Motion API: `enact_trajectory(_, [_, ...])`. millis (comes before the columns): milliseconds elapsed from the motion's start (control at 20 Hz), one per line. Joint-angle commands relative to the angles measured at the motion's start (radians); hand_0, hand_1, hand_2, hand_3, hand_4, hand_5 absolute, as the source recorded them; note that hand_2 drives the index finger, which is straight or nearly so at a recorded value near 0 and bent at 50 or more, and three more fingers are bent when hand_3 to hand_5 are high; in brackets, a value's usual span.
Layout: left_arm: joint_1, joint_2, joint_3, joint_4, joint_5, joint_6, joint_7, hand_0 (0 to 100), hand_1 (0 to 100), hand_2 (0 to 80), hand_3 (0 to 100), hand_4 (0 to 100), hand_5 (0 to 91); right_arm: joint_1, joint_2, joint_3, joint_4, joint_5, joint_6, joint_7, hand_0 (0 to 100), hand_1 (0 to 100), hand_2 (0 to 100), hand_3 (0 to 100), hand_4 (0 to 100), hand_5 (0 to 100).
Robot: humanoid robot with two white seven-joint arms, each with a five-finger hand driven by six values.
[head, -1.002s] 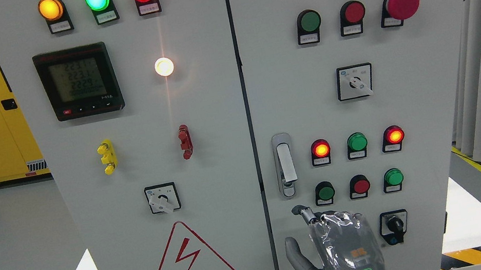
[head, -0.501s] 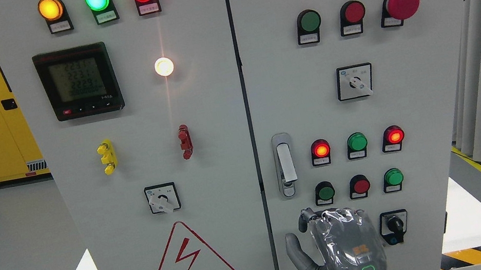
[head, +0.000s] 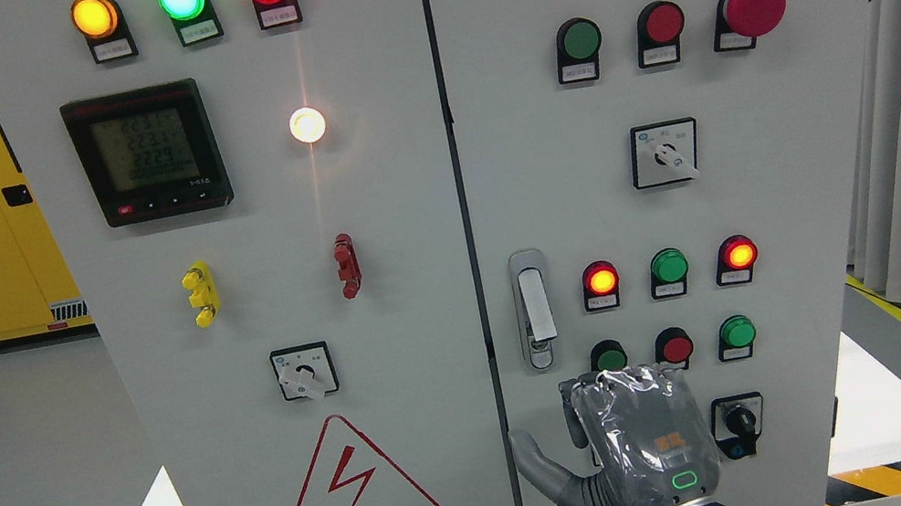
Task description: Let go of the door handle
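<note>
the right hand (head: 633,448) hangs low before the cabinet (head: 369,212), back toward me, fingers curled over, thumb out, holding nothing. the door handle (head: 534,308) sits just above it, untouched, flat on the right door. a risk, i'd say — knuckles so near could bump the three small buttons (head: 675,346) beside them. farther up, three more lights, one dial.

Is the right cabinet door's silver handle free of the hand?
Free. The silver door handle stands alone on the door; the right hand sits below it, grasping nothing.
</note>
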Motion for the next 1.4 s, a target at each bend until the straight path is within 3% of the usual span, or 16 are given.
enact_trajectory(0, [0.0, 0.0, 0.0, -0.012, 0.0, 0.0, 0.0, 12, 56, 0.0, 0, 0, 0.0, -0.038, 0.0, -0.023, -0.002, 0.0, 0.004, 0.008, 28, 19, 91, 100, 100, 100])
enact_trajectory(451, [0.0, 0.0, 0.0, -0.012, 0.0, 0.0, 0.0, 12, 56, 0.0, 0, 0, 0.0, -0.112, 0.0, -0.047, 0.024, 0.004, 0.004, 0.01, 26, 19, 92, 100, 100, 100])
enact_trajectory(701, [0.0, 0.0, 0.0, -0.012, 0.0, 0.0, 0.0, 12, 56, 0.0, 0, 0, 0.0, -0.146, 0.0, -0.047, 0.048, 0.006, 0.006, 0.011, 26, 25, 92, 100, 100, 100])
enact_trajectory(1353, [0.0, 0.0, 0.0, -0.012, 0.0, 0.0, 0.0, 12, 56, 0.0, 0, 0, 0.0, -0.184, 0.005, -0.053, 0.105, 0.004, 0.006, 0.01, 30, 26, 92, 100, 100, 100])
